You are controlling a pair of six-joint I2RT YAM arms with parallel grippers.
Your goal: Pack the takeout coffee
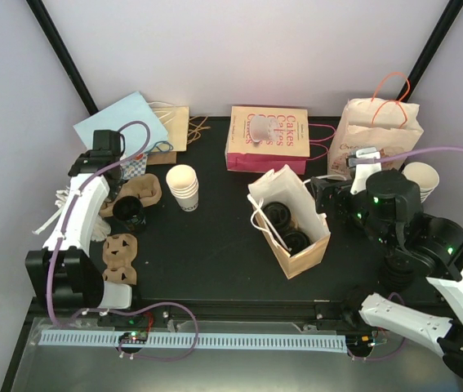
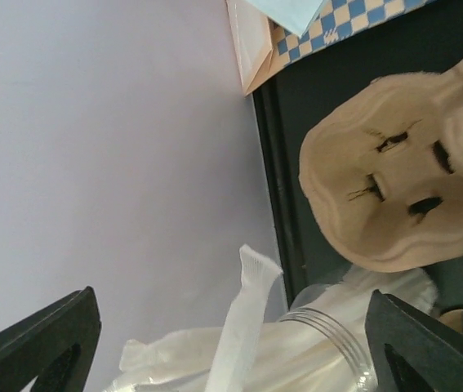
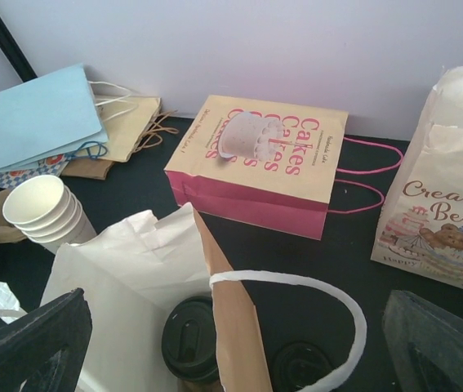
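Two takeout coffee cups with black lids (image 1: 278, 214) (image 1: 295, 240) stand inside an open brown paper bag (image 1: 317, 245) with white handles at mid-table. In the right wrist view one of these lids (image 3: 190, 339) (image 3: 300, 367) shows below the bag's edge. My right gripper (image 3: 235, 298) is open, just right of and above the bag mouth (image 1: 325, 200), holding nothing. My left gripper (image 2: 231, 294) is open at the table's left edge over paper-wrapped straws (image 2: 239, 327) and a clear plastic rim (image 2: 333, 331), touching neither. Another dark lidded cup (image 1: 129, 211) stands by the pulp carrier (image 1: 143, 189).
A stack of cream cups (image 1: 184, 186) stands left of the bag, another (image 1: 421, 180) at far right. A second pulp carrier (image 1: 121, 260) lies near the left arm's base. Along the back are a blue bag (image 1: 121, 122), a pink Cakes bag (image 1: 268, 139) and a bear-print bag (image 1: 378, 131).
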